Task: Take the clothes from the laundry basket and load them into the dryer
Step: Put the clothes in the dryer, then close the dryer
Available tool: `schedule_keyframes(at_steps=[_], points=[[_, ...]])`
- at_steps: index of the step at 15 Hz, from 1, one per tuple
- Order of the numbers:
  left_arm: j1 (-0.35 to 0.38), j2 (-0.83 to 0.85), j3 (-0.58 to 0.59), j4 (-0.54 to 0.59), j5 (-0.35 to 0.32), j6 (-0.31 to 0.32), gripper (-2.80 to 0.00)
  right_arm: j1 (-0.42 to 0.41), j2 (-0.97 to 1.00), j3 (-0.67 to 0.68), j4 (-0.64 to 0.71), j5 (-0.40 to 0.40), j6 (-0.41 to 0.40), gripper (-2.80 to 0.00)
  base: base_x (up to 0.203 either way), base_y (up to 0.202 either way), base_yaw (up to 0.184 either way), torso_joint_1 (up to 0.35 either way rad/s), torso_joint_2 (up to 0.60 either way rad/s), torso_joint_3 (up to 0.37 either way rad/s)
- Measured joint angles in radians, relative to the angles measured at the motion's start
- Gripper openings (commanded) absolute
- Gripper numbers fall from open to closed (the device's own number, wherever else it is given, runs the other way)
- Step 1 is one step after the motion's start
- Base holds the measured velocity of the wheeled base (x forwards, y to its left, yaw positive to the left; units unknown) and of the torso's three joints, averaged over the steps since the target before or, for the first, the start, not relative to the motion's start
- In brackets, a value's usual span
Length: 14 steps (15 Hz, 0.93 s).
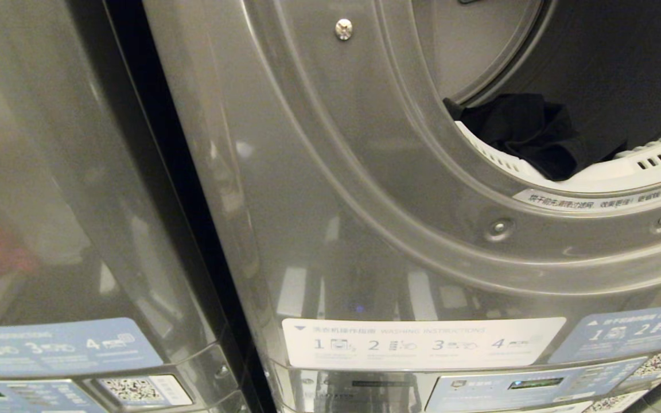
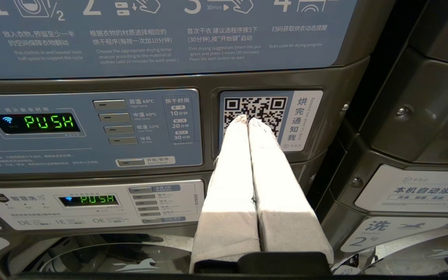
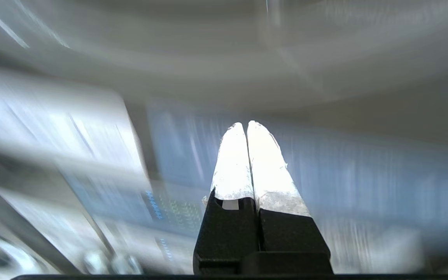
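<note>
My right claw (image 3: 246, 125) is pressed together with nothing between its fingers; its view is smeared, so I judge it is swinging fast past the machine front. My left claw (image 2: 246, 119) is pressed together too, empty, parked low in front of the control panel (image 2: 88, 128), tips pointing at the QR sticker (image 2: 255, 107).

Where the load is: a black garment (image 1: 528, 132) lies in the dryer (image 1: 365, 189) drum mouth, part over the white vented lip (image 1: 611, 166). The laundry basket is in none of my views, so I cannot tell what is left in it.

Step in hand, as I judge it: empty claw heading for another piece.
- Spread the fingers before reaching the cloth, not after.
- Pinch a bunched fold, not a loose edge, so the piece lifts whole.
- On the next drop, carry well past the lip; the black garment sits close to the opening and could slide out.

Around me:
- A second machine (image 1: 61, 189) stands just to the left, dark gap between.
- Washing instruction sticker (image 1: 422, 342) below the door ring.
- Green PUSH display (image 2: 49, 122) lit.

In the way: the door ring's lower rim and that lip, where fabric may snag; the protruding panels near my parked left claw.
</note>
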Motion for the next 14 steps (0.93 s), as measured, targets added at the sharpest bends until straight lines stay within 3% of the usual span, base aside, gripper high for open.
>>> schedule_keyframes(at_steps=[3,7,9,14], points=[[0.0,0.0,0.0,0.0,0.0,0.0,-2.8,-0.056,-0.169,0.221,0.059,-0.078,-0.088,-2.8,0.0,0.0,0.0,0.0,0.0,0.0],[0.0,0.0,0.0,0.0,0.0,0.001,-2.8,0.101,-0.286,0.268,0.207,-0.292,-0.08,-2.8,0.0,0.0,0.0,0.0,0.0,0.0],[0.0,0.0,0.0,0.0,0.0,0.001,-2.8,0.133,-0.385,0.264,0.255,-0.305,-0.076,-2.8,0.0,0.0,0.0,0.0,0.0,0.0],[0.0,0.0,0.0,0.0,0.0,0.001,-2.8,0.149,-0.518,0.28,0.225,-0.314,-0.016,-2.8,0.0,0.0,0.0,0.0,0.0,0.0]])
